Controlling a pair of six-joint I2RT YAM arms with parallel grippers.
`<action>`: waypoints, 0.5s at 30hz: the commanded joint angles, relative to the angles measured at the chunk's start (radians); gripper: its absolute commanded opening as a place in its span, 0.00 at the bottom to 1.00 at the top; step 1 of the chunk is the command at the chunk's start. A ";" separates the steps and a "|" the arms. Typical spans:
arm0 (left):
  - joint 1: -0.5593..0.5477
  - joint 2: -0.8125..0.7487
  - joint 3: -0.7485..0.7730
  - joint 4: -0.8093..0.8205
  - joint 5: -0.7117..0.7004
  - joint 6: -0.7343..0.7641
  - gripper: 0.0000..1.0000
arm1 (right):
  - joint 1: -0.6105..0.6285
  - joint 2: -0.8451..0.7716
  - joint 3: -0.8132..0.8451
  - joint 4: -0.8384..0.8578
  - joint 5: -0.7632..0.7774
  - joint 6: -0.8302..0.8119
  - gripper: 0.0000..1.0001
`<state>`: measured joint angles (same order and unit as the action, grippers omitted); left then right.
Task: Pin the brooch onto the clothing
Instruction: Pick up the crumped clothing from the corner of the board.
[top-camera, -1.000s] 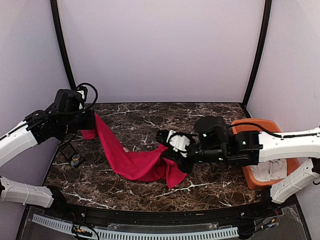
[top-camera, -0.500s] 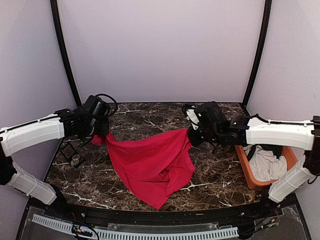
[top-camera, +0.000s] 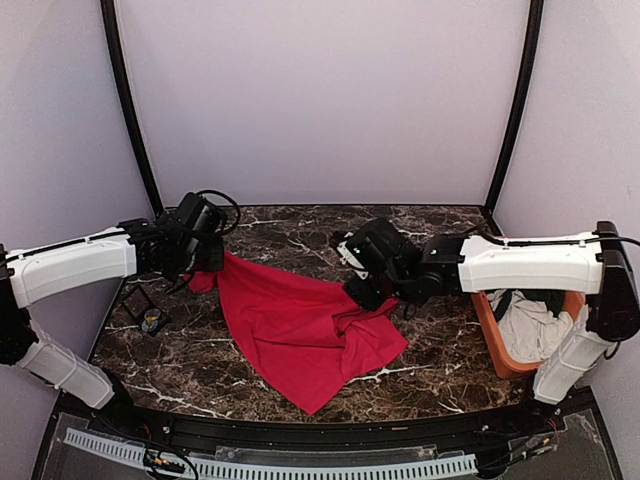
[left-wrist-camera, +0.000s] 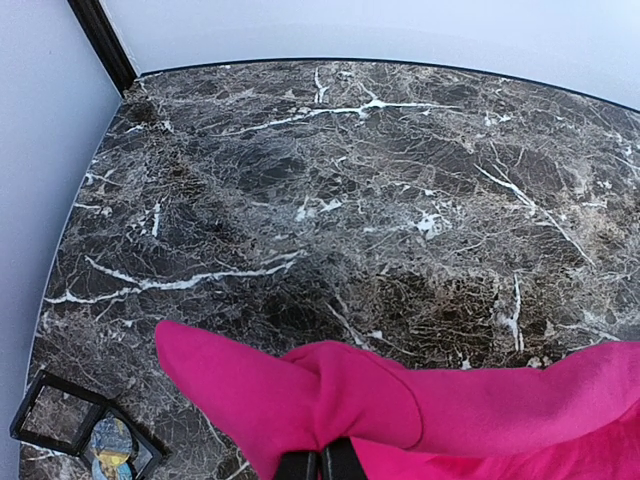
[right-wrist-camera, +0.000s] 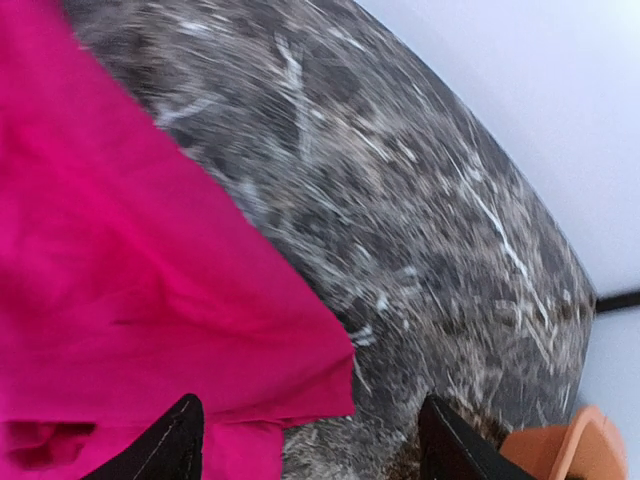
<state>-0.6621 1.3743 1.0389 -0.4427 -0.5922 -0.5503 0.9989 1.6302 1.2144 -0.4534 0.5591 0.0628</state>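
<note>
On table (top-camera: 450, 345), red T-shirt (top-camera: 300, 325): L jaws pinch edge, R jaws apart.

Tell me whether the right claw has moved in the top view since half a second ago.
Yes. The right claw has shifted left and toward the near edge, farther from the orange basket, now open over the red shirt's edge.

On marble table (top-camera: 290, 235): red T-shirt (top-camera: 300, 330), orange bin (top-camera: 497, 350)

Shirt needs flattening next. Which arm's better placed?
Right. The right fingers stand open, holding nothing, at the red T-shirt's right edge; the left fingers are shut on its left corner.
</note>
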 joint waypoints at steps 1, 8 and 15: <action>-0.005 -0.050 -0.008 0.003 -0.021 0.002 0.01 | 0.208 -0.078 -0.026 0.069 -0.129 -0.230 0.72; -0.005 -0.072 -0.020 -0.005 -0.022 0.000 0.01 | 0.433 0.022 -0.006 0.099 -0.354 -0.235 0.73; -0.004 -0.098 -0.030 -0.019 -0.024 -0.005 0.01 | 0.476 0.204 0.067 0.067 -0.377 -0.175 0.74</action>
<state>-0.6651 1.3201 1.0298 -0.4446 -0.5926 -0.5507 1.4658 1.7569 1.2362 -0.3683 0.2050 -0.1432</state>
